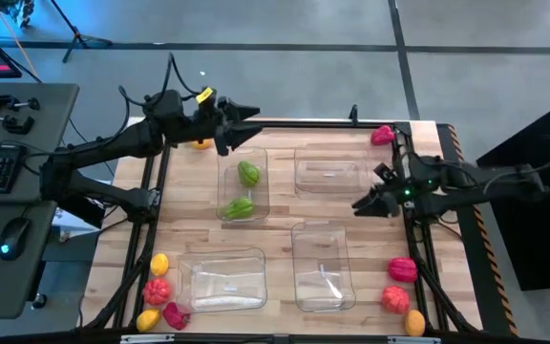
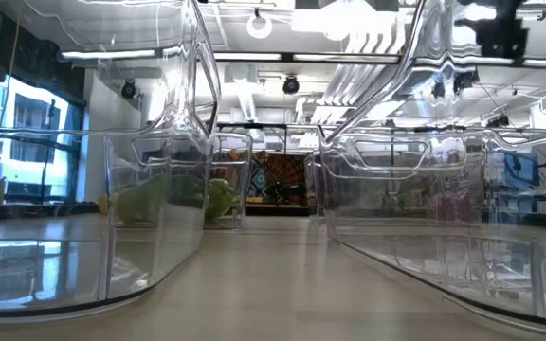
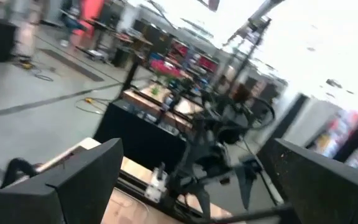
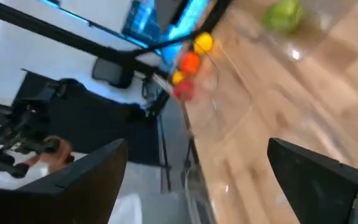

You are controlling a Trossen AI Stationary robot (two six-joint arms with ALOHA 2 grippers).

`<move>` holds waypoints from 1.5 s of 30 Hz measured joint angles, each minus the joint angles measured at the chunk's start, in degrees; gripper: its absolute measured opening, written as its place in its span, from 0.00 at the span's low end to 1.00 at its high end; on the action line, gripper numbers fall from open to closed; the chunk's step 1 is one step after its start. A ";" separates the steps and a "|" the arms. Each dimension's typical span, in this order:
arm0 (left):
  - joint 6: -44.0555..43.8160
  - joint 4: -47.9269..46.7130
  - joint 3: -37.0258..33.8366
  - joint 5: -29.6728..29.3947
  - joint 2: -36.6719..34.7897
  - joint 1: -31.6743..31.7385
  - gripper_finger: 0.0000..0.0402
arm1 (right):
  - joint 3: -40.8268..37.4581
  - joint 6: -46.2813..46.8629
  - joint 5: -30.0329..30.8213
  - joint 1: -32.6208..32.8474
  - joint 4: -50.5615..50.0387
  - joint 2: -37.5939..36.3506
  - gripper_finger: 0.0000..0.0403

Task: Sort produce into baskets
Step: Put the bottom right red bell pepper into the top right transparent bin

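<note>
Four clear baskets stand on the wooden table: far left (image 1: 223,182), far right (image 1: 330,187), near left (image 1: 222,291), near right (image 1: 323,287). Two green produce pieces (image 1: 248,173) (image 1: 238,207) lie in the far left basket and show through its wall in the low view (image 2: 159,199). My left gripper (image 1: 251,122) hovers open over that basket's far end, pointing level. My right gripper (image 1: 363,207) is open and holds nothing, close to the table's right edge, between the two right baskets. In both wrist views the fingers (image 3: 73,180) (image 4: 316,174) stand wide apart.
Loose produce lies at the near left corner: yellow (image 1: 159,263), red (image 1: 157,290), yellow (image 1: 148,319), pink (image 1: 176,314). Three red and orange pieces (image 1: 402,269) (image 1: 395,299) (image 1: 414,322) lie near right. A pink piece (image 1: 382,135) lies far right, an orange one (image 1: 200,144) under my left arm.
</note>
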 joint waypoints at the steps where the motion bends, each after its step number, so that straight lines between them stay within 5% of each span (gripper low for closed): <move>1: 0.42 -0.37 0.00 1.64 -0.23 0.02 0.97 | 1.29 0.71 0.28 1.34 -2.43 1.35 0.93; 7: 3.50 -9.63 0.00 10.95 -4.44 0.85 0.97 | 11.82 1.27 0.16 8.88 -24.90 14.34 0.93; 15: 13.57 -21.93 0.00 13.89 -10.41 0.85 0.97 | 19.08 4.75 -5.54 19.18 -45.93 29.17 0.93; 19: 13.88 -24.28 0.00 14.01 -11.63 0.79 0.97 | 18.81 5.42 -9.88 24.19 -47.98 34.41 0.93; 32: 11.77 -25.01 0.00 13.81 -11.89 0.66 0.97 | 18.64 3.45 -9.32 34.19 -52.35 49.21 0.93; 45: 7.34 -23.43 0.00 13.53 -11.89 0.68 0.97 | 8.39 1.40 -10.56 35.56 -46.09 43.71 0.93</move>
